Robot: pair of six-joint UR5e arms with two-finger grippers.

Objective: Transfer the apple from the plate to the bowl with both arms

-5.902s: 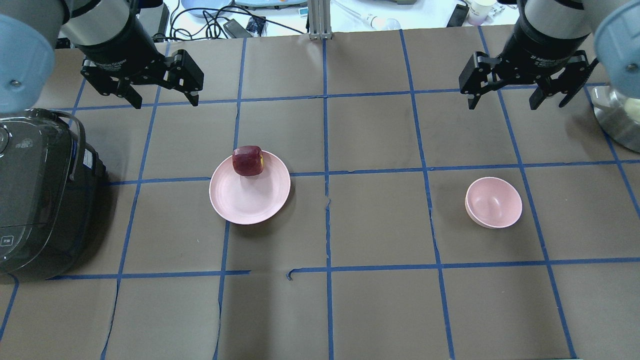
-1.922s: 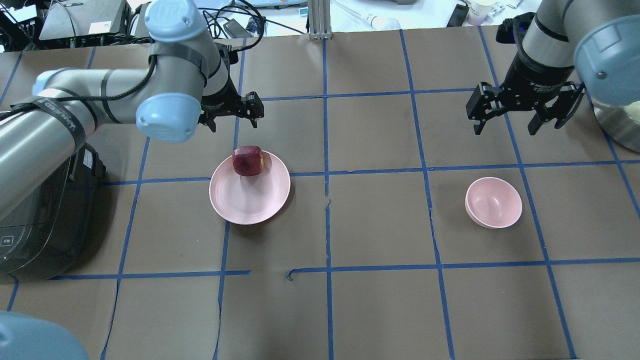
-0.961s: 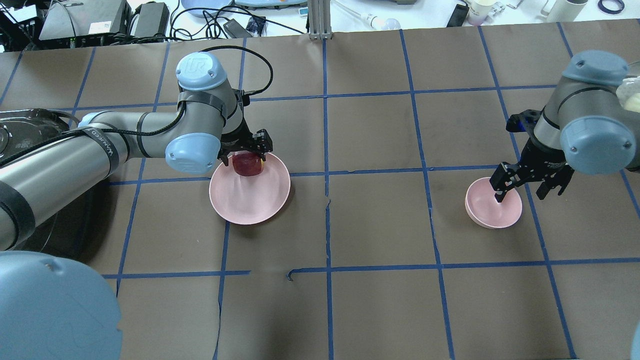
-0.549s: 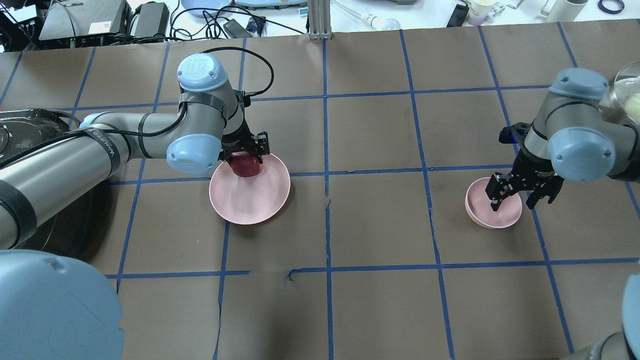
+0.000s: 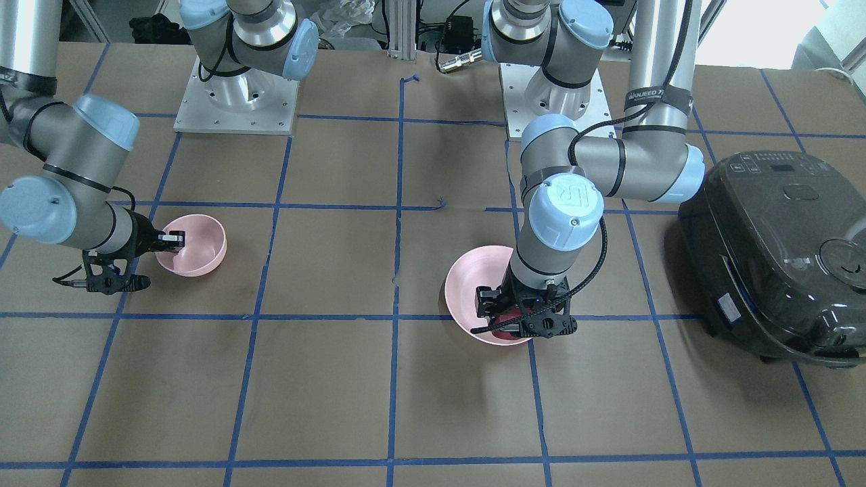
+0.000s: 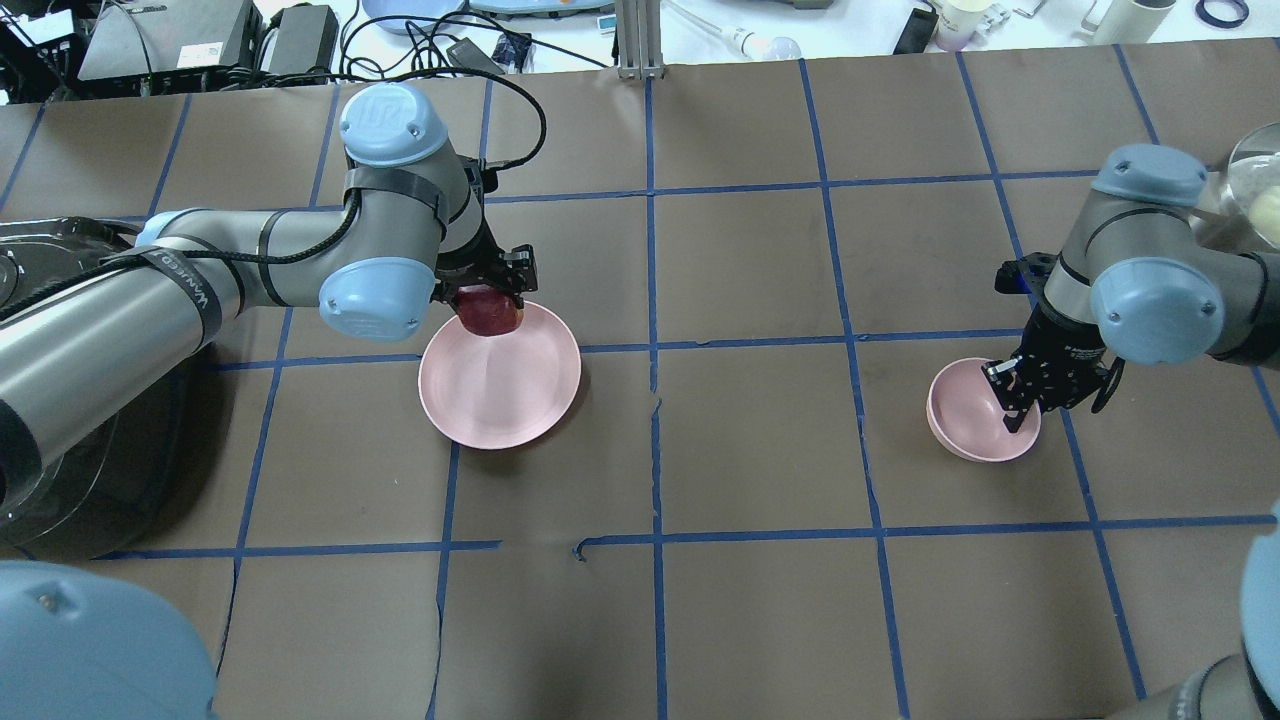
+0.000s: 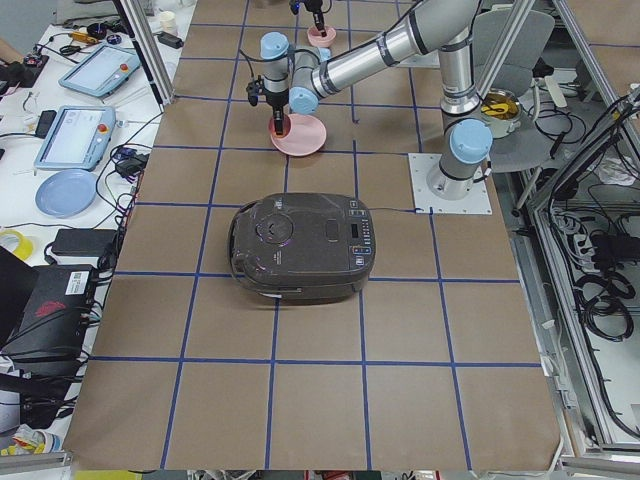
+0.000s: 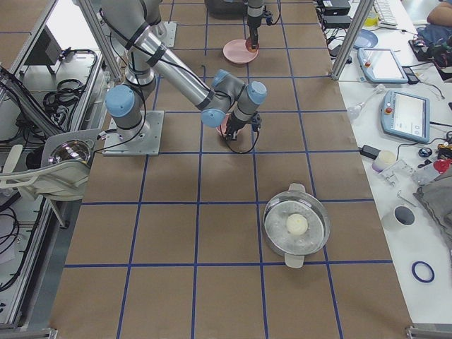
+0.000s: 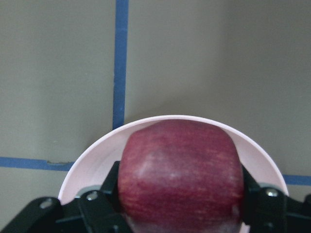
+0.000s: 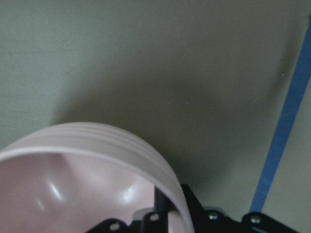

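Note:
The dark red apple (image 6: 490, 312) is between the fingers of my left gripper (image 6: 490, 292), which is shut on it over the far edge of the wide pink plate (image 6: 500, 385). The left wrist view shows the apple (image 9: 182, 174) filling the gap between the black fingers (image 9: 99, 204), with the plate's rim (image 9: 95, 150) behind it. My right gripper (image 6: 1030, 402) is closing on the right rim of the small pink bowl (image 6: 970, 412). In the right wrist view the bowl's wall (image 10: 97, 141) runs between the fingers. The bowl (image 5: 196, 245) holds nothing.
A black rice cooker (image 5: 771, 250) stands at the table's end on my left, partly under the left arm. A metal pot with a glass lid (image 8: 296, 224) stands at the end on my right. Cables and devices lie beyond the table's far edge.
The left gripper came down around the apple, shut on it and rose slightly. The right gripper came down at the bowl, began to close on its rim and nudged the bowl a little leftward.

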